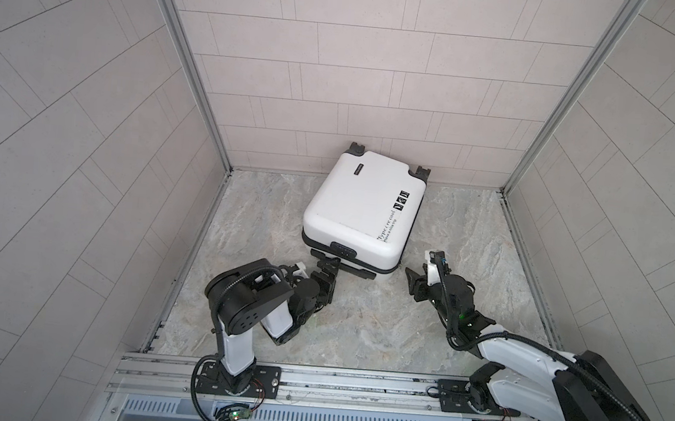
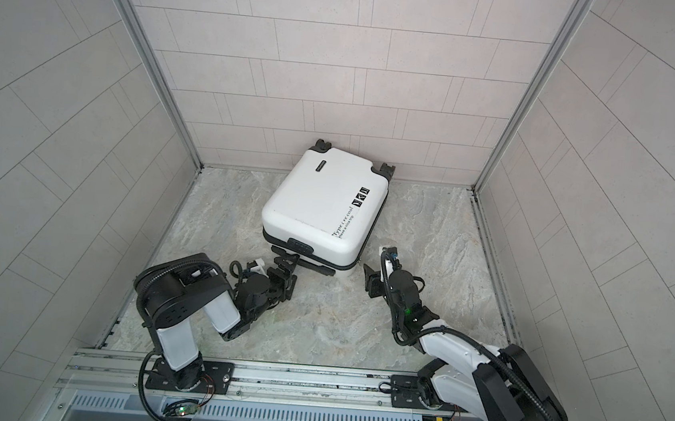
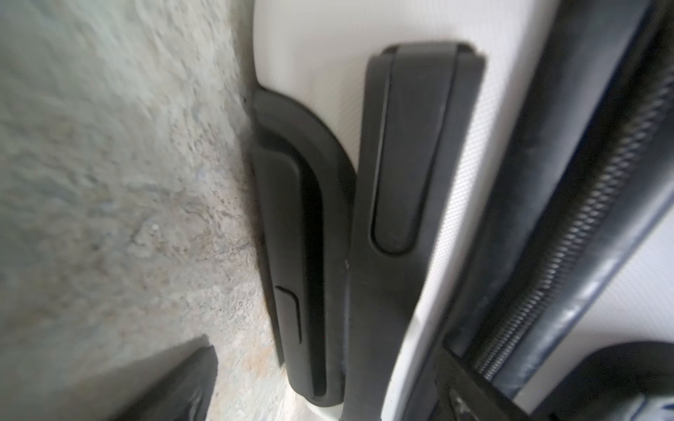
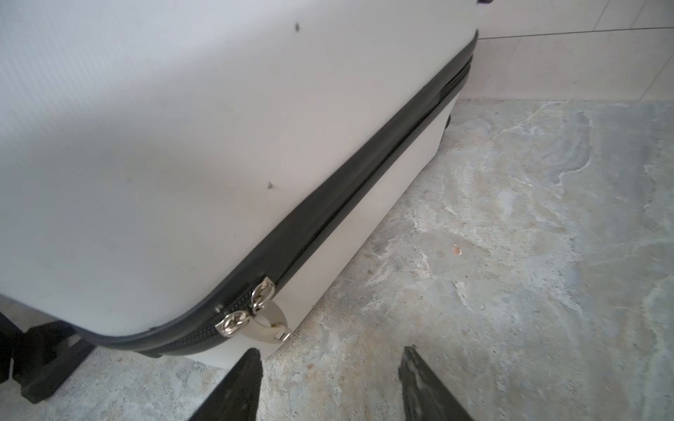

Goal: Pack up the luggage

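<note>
The luggage (image 1: 363,209) (image 2: 323,210), a white hard-shell suitcase, lies flat and closed on the floor, its wheels (image 1: 357,147) toward the back wall. The black zipper band (image 4: 364,175) looks zipped along the side, and two metal zipper pulls (image 4: 255,310) meet at the near corner. My left gripper (image 1: 327,264) (image 3: 328,386) is open at the near side and straddles the black handle (image 3: 291,255); its fingers (image 3: 182,382) stand apart from it. Just off the near right corner, my right gripper (image 1: 415,278) (image 4: 332,364) is open, with only floor between its fingers (image 4: 240,386).
Grey tiled walls (image 1: 339,74) close the cell at the back and on both sides. The luggage sits close to the back wall. Marble floor (image 1: 359,326) lies between the luggage and the metal rail (image 1: 333,382) that carries both arm bases.
</note>
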Available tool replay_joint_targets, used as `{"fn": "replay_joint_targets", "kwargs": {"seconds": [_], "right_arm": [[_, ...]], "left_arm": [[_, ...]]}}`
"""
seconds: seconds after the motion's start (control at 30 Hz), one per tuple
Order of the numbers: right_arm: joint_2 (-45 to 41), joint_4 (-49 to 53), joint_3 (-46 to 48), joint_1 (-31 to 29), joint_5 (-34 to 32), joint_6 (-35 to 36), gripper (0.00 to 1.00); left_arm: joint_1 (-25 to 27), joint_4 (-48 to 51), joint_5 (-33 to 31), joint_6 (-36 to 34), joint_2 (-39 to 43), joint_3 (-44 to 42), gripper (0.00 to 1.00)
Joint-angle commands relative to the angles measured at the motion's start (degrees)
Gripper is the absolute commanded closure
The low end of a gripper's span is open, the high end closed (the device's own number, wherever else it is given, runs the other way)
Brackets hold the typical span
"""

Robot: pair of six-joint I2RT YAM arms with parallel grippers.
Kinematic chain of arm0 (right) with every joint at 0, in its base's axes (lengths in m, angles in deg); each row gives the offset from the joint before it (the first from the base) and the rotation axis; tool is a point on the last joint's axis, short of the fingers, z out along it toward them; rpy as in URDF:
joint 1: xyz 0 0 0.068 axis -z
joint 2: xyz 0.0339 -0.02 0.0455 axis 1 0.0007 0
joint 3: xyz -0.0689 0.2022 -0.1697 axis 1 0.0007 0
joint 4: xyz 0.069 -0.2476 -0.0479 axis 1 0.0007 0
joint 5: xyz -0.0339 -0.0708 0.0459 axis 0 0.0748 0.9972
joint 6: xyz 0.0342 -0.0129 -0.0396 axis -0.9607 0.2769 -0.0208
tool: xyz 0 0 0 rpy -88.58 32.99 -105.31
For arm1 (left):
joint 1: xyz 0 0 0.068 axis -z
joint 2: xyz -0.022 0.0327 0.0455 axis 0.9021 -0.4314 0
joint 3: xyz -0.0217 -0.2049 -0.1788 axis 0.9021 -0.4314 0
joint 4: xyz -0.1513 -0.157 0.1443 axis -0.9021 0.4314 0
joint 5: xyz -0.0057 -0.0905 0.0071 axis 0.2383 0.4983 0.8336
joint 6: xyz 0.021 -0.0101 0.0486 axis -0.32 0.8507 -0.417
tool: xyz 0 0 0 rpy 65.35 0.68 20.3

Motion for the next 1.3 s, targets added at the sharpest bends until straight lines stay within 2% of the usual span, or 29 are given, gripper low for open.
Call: {"fn": "replay_joint_targets", "kwargs": {"seconds": [0.0, 0.1, 0.2, 0.43, 0.53, 0.67, 0.7, 0.73, 0.77, 0.83, 0.9, 1.0, 1.1, 1.17, 1.27], "right_arm": [[-4.60, 8.11, -1.45, 1.56, -0.61, 2.01, 0.32], [-8.43, 11.63, -1.89, 3.18, 0.18, 2.32, 0.29], [-11.69, 16.03, -3.03, 4.85, 1.42, 2.32, 0.28], [-17.20, 22.22, -5.02, 7.22, 1.76, 1.38, 0.24], [-17.57, 25.37, -6.94, 7.64, 0.54, 0.96, 0.23], [-18.18, 30.07, -10.13, 7.81, -3.93, 0.68, 0.22], [-18.55, 31.01, -10.55, 7.82, -5.24, 0.36, 0.18], [-18.98, 31.91, -10.83, 7.82, -7.99, -1.92, 0.07], [-19.48, 32.29, -10.88, 7.82, -10.86, -4.19, 0.03], [-20.65, 30.89, -10.10, 7.90, -13.88, -5.76, 0.04], [-21.71, 28.94, -9.53, 7.95, -14.00, -5.45, 0.04], [-21.69, 28.82, -10.96, 7.90, -14.22, -4.26, 0.02], [-19.56, 31.10, -14.63, 7.94, -14.22, -2.17, 0.01], [-17.30, 32.95, -17.88, 7.95, -14.48, -1.02, 0.00], [-14.06, 33.56, -20.58, 8.01, -15.66, -0.27, 0.01]], "left_arm": [[1.19, 4.80, -2.67, 1.83, 1.33, -2.08, 0.00], [1.71, 9.06, -2.32, 0.99, 3.98, -1.63, 0.00], [3.04, 17.99, -3.17, -0.64, 9.34, -0.56, 0.00], [6.47, 40.67, -7.83, -4.41, 25.92, 0.57, 0.00], [6.65, 52.21, -8.71, -9.24, 34.53, 2.47, 0.00], [6.63, 72.18, -11.50, -20.50, 48.33, 9.65, 0.00], [6.70, 75.47, -12.88, -23.80, 51.00, 10.96, 0.00], [6.65, 78.67, -14.16, -27.47, 53.80, 12.44, 0.00], [6.65, 81.51, -16.34, -30.46, 56.44, 13.62, 0.00], [6.50, 83.33, -19.77, -36.75, 61.08, 15.13, 0.00], [6.50, 85.86, -22.69, -43.83, 64.60, 17.67, 0.00], [6.43, 88.13, -26.34, -55.89, 67.44, 22.45, 0.00], [6.41, 85.15, -25.76, -70.09, 67.67, 25.46, 0.00], [6.40, 86.20, -24.38, -76.96, 66.79, 28.26, 0.00], [6.39, 90.99, -28.46, -82.20, 65.05, 32.76, 0.00]]}}
